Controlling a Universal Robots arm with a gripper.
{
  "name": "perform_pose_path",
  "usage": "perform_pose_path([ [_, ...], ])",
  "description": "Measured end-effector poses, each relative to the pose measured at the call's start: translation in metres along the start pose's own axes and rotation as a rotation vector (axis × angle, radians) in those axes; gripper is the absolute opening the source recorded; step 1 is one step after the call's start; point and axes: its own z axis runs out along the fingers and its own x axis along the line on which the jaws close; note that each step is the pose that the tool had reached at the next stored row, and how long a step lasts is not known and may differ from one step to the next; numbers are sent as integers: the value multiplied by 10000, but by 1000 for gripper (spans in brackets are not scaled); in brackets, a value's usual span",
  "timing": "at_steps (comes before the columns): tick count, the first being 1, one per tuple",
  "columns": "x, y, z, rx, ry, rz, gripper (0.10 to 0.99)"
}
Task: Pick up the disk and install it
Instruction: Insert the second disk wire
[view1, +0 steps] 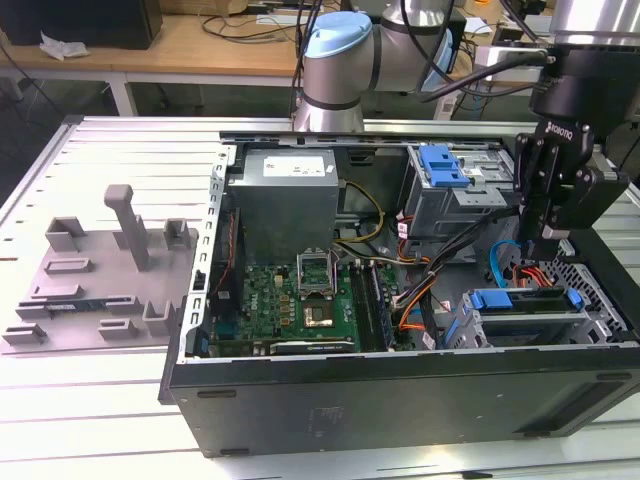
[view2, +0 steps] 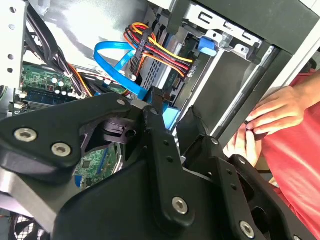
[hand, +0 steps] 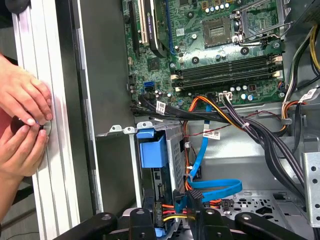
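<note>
The big open computer case lies on the desk. The disk already sits in its bay, with cables plugged in. The pincer hangs just above it; I cannot tell its state. Best to go slowly, clear of the blue cable.

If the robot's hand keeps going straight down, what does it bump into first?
Probably the cables plugged into the blue-framed silver disk sitting in the grey metal drive cage right below the black hand, though depth is hard to judge.

Slatted metal table, open computer case, grey fixture
</note>
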Motion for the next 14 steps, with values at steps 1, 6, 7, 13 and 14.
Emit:
perform_pose_path([
  [1,0,0,1,0,-1,0,392],
  [6,-1,0,3,-1,-2,0,310],
  [7,-1,0,3,0,-4,-1,310],
  [13,-2,0,7,-16,-135,-2,239],
  [14,-2,0,6,-22,-196,-2,239],
])
